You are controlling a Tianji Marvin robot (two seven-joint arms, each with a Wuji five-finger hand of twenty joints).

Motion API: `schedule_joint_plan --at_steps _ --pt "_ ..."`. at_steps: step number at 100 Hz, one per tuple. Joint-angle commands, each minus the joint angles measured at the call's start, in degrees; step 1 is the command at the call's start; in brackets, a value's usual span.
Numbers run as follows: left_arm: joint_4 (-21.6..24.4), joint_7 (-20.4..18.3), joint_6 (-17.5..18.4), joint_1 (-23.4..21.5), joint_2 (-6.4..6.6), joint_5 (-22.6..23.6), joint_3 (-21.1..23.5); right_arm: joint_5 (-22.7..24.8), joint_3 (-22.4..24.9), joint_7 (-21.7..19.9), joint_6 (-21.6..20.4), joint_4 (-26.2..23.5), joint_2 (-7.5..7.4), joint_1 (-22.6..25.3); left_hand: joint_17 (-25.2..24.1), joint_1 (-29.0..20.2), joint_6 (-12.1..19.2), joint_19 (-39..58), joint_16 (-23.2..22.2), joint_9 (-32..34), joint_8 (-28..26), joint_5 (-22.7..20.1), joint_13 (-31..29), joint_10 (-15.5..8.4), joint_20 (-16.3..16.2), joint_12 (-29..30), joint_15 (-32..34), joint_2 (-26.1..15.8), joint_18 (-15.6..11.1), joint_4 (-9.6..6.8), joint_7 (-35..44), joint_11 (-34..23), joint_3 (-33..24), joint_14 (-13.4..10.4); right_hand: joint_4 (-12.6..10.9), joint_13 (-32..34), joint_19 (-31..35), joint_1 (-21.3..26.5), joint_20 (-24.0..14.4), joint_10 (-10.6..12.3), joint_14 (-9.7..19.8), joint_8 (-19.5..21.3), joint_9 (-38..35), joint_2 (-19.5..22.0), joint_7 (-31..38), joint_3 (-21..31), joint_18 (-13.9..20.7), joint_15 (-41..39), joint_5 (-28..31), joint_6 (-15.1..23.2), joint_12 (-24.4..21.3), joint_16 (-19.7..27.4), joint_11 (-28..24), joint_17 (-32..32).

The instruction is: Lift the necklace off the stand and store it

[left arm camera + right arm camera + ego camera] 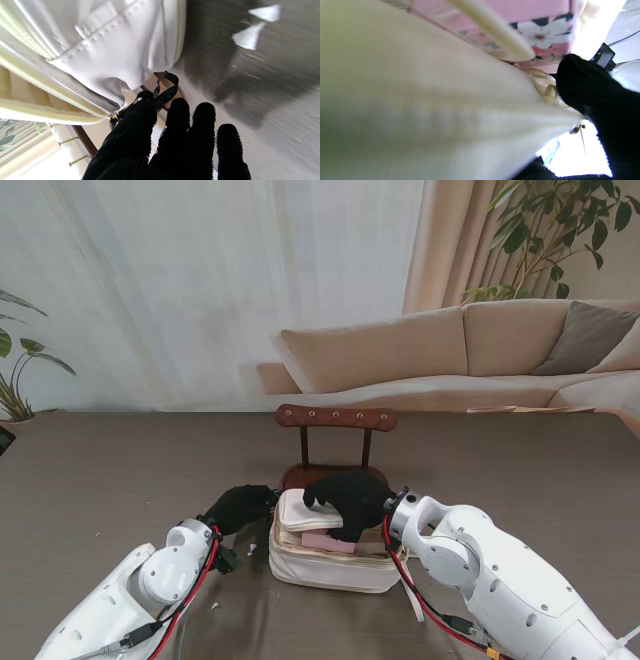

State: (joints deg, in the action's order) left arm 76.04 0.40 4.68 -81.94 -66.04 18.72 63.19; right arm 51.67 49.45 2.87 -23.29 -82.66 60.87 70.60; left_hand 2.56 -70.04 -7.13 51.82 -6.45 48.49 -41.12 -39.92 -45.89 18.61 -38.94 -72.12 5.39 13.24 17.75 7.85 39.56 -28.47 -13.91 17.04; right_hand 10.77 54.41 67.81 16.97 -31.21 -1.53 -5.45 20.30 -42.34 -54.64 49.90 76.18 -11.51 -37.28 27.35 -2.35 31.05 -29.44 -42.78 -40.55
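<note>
The necklace could not be identified with certainty. In the left wrist view a thin, glossy black ribbon (pixel 168 94), twisted into one loop, is seen touching a fingertip of the left hand (pixel 175 140), just beside a corner of the bag and over the rounded wooden base of the stand. Whether this ribbon is the necklace cannot be told.

Left hand: black textured glove, four fingers extended side by side. Whether the ribbon is pinched cannot be told.

Right hand (pixel 350 500): black glove, curled down over the open top of the bag at frame centre. Its grip is hidden; the right wrist view is filled by blurred cream fabric and one black finger (pixel 590 92).

Bag (pixel 330 565): one, soft, cream, zip-edged, lower centre of the frame. Inside, one pink box (pixel 328 542) with a white flower print is noted, and a white stitched flap (pixel 305 513) lies over it.

Stand (pixel 336 418): one, dark wood, curved top bar on two uprights, touching the far side of the bag. Three brass pegs are counted in the left wrist view.

Table (pixel 100 480): grey-brown, fine grain. Two small white scraps (pixel 252 548) lie lower left of centre.
</note>
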Motion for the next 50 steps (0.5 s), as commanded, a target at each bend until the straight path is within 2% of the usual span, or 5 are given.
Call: schedule_joint_plan --at_steps 1,19,27,50 --pt "0.75 -1.42 -0.34 -0.74 0.83 0.29 0.79 0.33 -0.57 -1.72 -0.14 1.39 -0.21 1.15 -2.06 -3.93 1.22 1.73 -0.55 -0.62 -5.45 -3.39 -2.54 -0.08 -1.16 -1.30 0.87 -3.91 -0.97 -2.16 16.05 -0.64 -1.90 -1.99 -1.01 6.54 2.44 1.87 0.92 1.13 2.60 -0.76 -1.10 1.43 0.73 4.37 1.52 -0.93 0.09 0.01 -0.62 0.89 0.01 7.15" --pt "2.88 -4.23 -1.00 -2.05 1.83 2.01 2.60 0.23 -0.64 -1.75 -0.24 1.40 -0.20 1.14 -2.09 -3.93 2.14 1.14 -0.51 -0.67 -4.58 -3.51 -2.14 -0.21 -0.87 -0.55 0.73 -3.76 -1.37 -2.04 15.33 0.35 -1.65 -2.13 -1.01 6.59 2.47 1.80 0.91 1.24 2.57 -0.77 -1.06 1.55 0.72 4.34 1.58 -0.96 0.09 -0.04 -0.63 0.88 0.02 7.17" --pt "3.05 -4.37 -1.20 -2.22 1.92 2.41 2.75 0.24 -0.72 -1.72 -0.20 1.43 -0.19 1.08 -2.06 -3.93 2.76 1.07 -0.53 -0.10 -1.79 -4.36 -2.34 -0.25 -0.84 -0.30 0.81 -3.10 -1.37 -2.21 12.97 0.70 -1.36 -2.15 -1.02 6.58 2.48 1.74 0.91 1.19 2.55 -0.77 -1.13 1.59 0.72 4.31 1.63 -0.97 0.11 -0.04 -0.62 0.88 -0.01 7.15" --pt "-0.04 -0.73 -0.78 -1.02 0.22 -2.48 0.60 0.16 -0.86 -1.82 -0.22 1.48 -0.21 1.06 -2.29 -3.53 3.32 -0.98 -0.34 0.13 5.60 -7.22 -0.46 0.66 0.06 3.02 0.24 -0.94 -0.71 -2.88 6.02 4.47 -1.76 -1.46 -1.06 6.57 2.51 1.72 0.91 1.23 2.59 -0.75 -1.16 1.81 0.75 4.26 1.57 -0.98 0.12 0.02 -0.62 0.89 -0.02 7.18"
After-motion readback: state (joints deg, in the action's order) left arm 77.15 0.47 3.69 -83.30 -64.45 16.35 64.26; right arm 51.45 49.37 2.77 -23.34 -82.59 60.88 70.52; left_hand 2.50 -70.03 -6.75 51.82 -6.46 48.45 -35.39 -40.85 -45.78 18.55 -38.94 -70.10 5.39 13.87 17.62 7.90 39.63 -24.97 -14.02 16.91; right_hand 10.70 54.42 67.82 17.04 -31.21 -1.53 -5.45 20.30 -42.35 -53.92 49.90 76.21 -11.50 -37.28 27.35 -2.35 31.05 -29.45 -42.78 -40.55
